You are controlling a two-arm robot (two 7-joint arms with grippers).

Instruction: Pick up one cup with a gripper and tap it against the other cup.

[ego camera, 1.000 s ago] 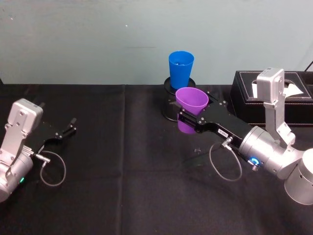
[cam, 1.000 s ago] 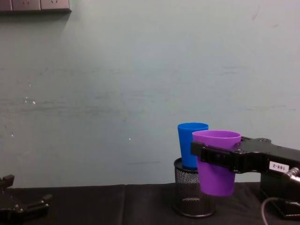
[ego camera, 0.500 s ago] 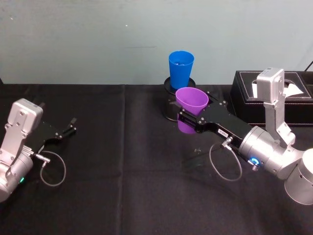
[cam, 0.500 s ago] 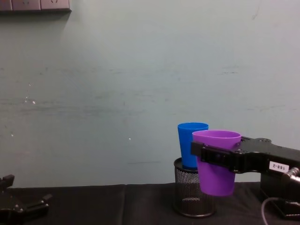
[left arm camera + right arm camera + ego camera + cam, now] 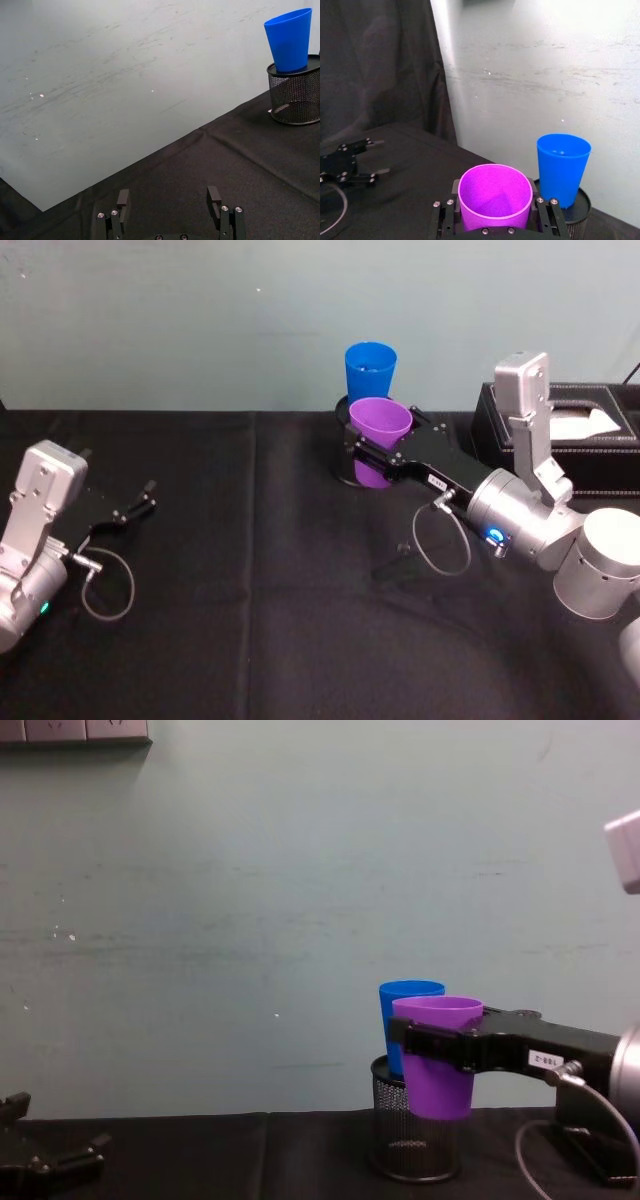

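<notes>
Starting with the head view, where is the purple cup (image 5: 380,422)? (Student)

Head view: the cup is upright and lifted off the black table (image 5: 250,600). It is clamped at mid-height between the fingers of the right gripper (image 5: 378,452), whose arm reaches in from the right. It sits just in front of the blue cup (image 5: 369,370). A black box (image 5: 610,455) lies to the right. The left gripper (image 5: 141,498) is parked low at the left, well apart from both cups. (Tutor)

And the chest view? (Student)

Chest view: the purple cup covers much of the blue cup, leaving the blue rim and left edge visible. The blue cup stands on a black mesh holder (image 5: 400,1145), and the purple base hangs in front of that holder's upper part. (Tutor)

Do the cups touch? (Student)

Right wrist view: a sliver of background shows between the two cups near their rims, and contact lower down cannot be told. A finger presses each side of the purple cup. Left wrist view: the left gripper's fingers are spread with nothing between them, and the blue cup and holder stand far off. (Tutor)
</notes>
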